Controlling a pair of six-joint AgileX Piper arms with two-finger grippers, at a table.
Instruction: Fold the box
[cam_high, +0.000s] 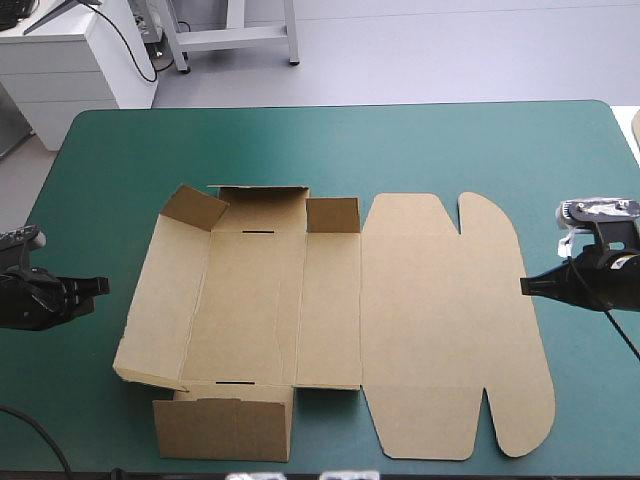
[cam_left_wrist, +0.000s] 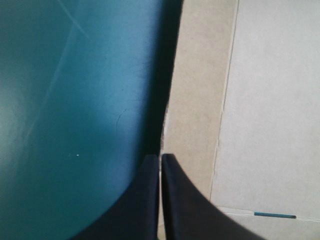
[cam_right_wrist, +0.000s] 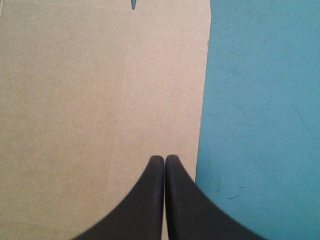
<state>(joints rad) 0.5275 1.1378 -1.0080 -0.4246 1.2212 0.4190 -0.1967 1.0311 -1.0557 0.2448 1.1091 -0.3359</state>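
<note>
Box (cam_high: 330, 310), brown board, cut sheet, mid-table on teal-green cover (cam_high: 420, 150). Lid panel with rounded ears flat toward the right edge. Left portion part-raised: left wall tilted up, far flaps standing, near flap upright by the near edge. Left gripper (cam_high: 104, 287): black fingers pressed together to a point, nothing held, just beside the raised left wall and aimed at it. Right gripper (cam_high: 524, 286): fingers likewise closed tip to tip, empty, at the lid's right edge, tip over the board's margin in the right wrist view.

Left claw (cam_high: 105, 286) closed, right claw (cam_high: 524, 286) closed, tips facing inward
</note>
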